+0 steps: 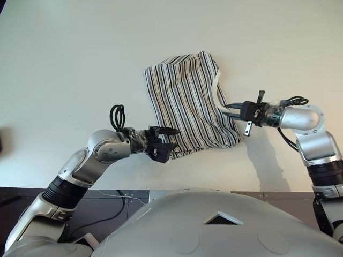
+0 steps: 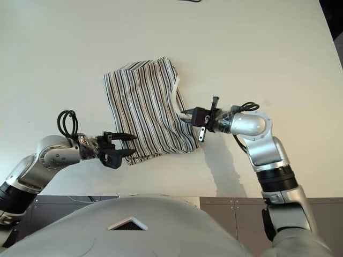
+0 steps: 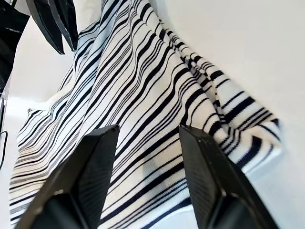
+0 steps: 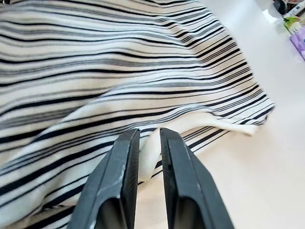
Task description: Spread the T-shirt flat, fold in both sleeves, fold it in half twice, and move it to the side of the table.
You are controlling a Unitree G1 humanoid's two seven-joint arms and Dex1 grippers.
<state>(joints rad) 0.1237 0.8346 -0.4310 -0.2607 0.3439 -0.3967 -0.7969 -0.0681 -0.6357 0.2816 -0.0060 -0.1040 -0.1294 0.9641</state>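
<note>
the striped t-shirt (image 1: 185,101) is lying on the white table (image 1: 80,64) a little right of the centre of the head camera's frame. it is folded into a compact, roughly rectangular bundle with its stripes running up and down the frame. its white neckline trim (image 1: 217,88) is showing along the right edge. the lower edge is slanting up toward the right, and the upper right corner is sitting slightly bunched.

the left gripper (image 1: 174,138) is sitting at the lower left corner of the bundle, pointing right along the lower edge. its fingers (image 3: 95,162) are standing spread wide apart. the striped cloth is showing in the gap between them, and neither finger is closing on it. the layered corner of the fabric is lying just beyond the tips.

the right gripper (image 1: 225,109) is reaching in from the right of the frame, pointing left at the shirt's right edge below the neckline curve. its fingers (image 4: 124,162) are drawn close together with a narrow slot between them. a strip of the white trim is standing in that slot, so they appear to be pinching the edge of the shirt.
</note>
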